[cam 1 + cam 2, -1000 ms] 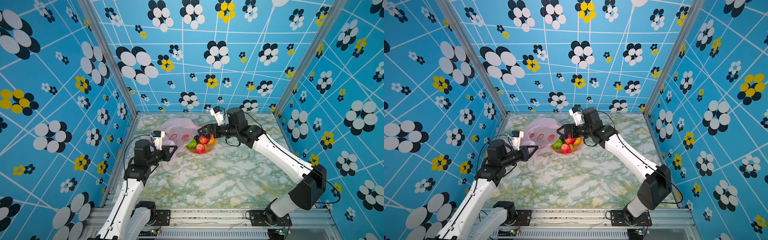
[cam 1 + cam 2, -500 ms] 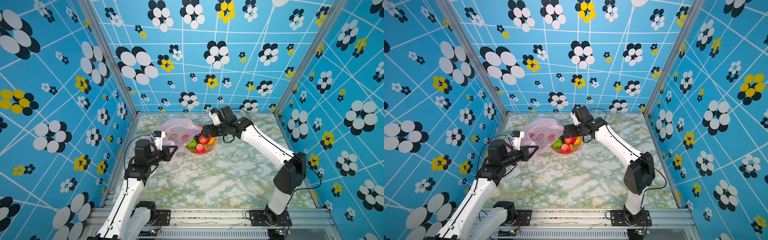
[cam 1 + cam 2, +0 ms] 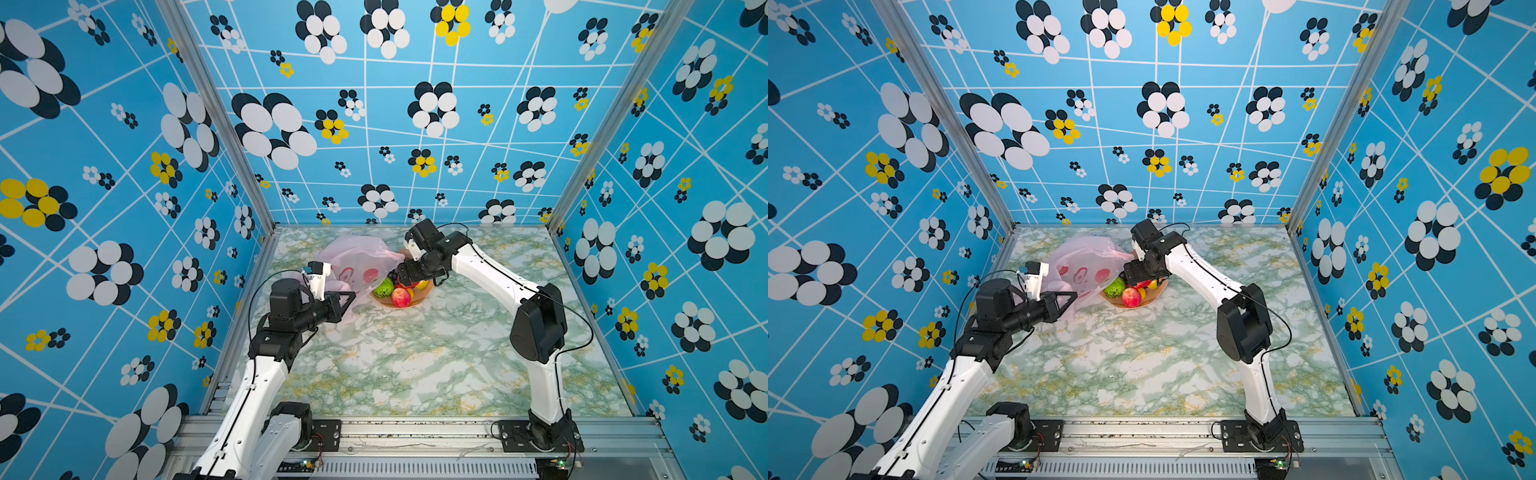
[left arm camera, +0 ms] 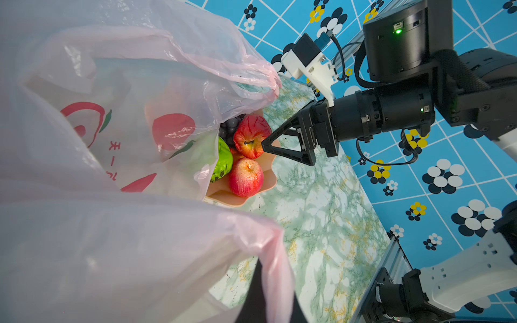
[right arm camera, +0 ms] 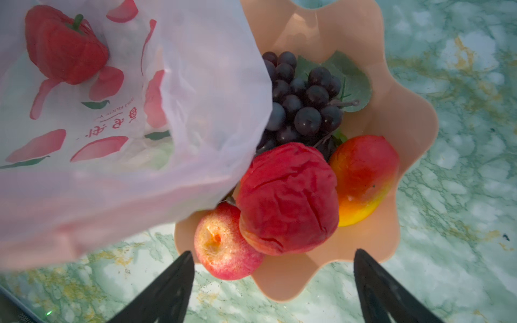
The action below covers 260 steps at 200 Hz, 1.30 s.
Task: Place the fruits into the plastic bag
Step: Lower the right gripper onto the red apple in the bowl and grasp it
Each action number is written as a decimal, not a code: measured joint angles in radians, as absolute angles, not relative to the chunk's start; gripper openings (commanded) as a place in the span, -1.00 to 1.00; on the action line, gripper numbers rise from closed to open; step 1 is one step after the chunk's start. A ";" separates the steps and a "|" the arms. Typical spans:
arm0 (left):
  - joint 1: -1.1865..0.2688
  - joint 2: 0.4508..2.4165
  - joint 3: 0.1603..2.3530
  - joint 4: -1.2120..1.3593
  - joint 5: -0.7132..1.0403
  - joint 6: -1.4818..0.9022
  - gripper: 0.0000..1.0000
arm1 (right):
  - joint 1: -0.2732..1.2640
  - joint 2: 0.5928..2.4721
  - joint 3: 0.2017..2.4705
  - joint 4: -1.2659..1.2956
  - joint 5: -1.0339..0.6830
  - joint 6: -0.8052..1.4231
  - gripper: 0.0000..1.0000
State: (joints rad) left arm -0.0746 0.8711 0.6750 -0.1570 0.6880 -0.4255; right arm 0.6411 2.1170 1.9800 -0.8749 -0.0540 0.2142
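While left gripper (image 3: 351, 296) seemingly pinches the plastic bag (image 3: 353, 254), right gripper (image 5: 274, 251) gapes empty by the fruits (image 5: 288, 195).

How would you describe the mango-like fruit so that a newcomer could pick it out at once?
On the marble table, find the peach-pink scalloped bowl beside the plastic bag. Inside, beside the grape bunch and the wrinkled red fruit, lies the mango-like fruit. It alone is oblong, fading from red to yellow.

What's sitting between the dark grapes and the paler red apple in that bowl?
A wrinkled deep-red fruit lies between the grapes and the paler apple, all in the peach bowl. The right wrist view shows it plainly.
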 measured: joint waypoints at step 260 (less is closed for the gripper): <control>-0.075 0.861 0.675 -0.157 0.688 -0.426 -1.00 | 0.634 2.244 2.073 -0.922 -0.057 0.193 0.26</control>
State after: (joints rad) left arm -0.0753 0.8608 0.6750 -0.1570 0.6884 -0.4255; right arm 0.6342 2.2440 2.0731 -0.9218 -0.0574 0.1932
